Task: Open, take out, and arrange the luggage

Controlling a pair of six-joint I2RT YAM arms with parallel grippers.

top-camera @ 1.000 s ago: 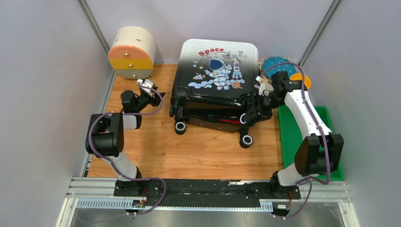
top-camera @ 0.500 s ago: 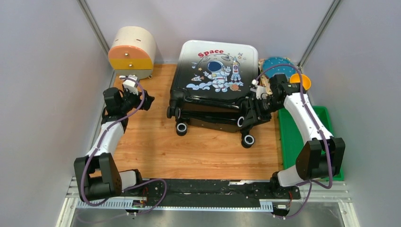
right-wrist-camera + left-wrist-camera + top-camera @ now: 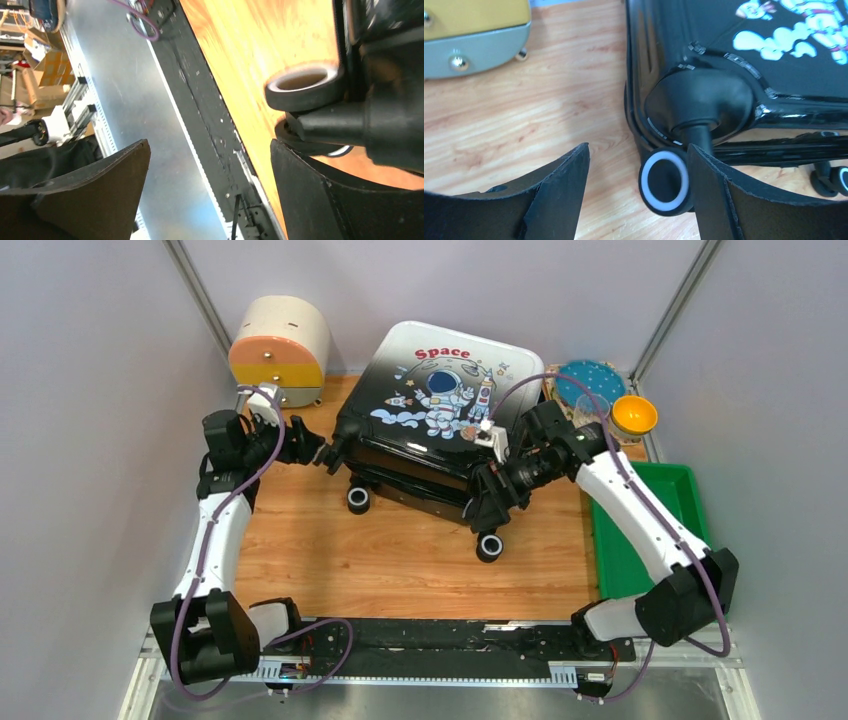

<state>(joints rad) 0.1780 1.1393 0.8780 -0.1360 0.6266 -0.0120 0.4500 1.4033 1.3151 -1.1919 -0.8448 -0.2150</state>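
Left jaws wide, straddling near-left wheel (image 3: 664, 182) of luggage (image 3: 430, 405); right jaws wide beside near-right wheel (image 3: 305, 90), gripping nothing. Luggage lies flat, skewed, at far middle of worktop (image 3: 400, 560); cream drawer box (image 3: 280, 345) at far-left corner, green tray (image 3: 690, 495) along right edge.

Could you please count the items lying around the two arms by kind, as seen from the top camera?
Suitcase: 1
Drawer box: 1
Green tray: 1
Blue plate: 1
Orange bowl: 1
Clear glass bowl: 1
Total: 6
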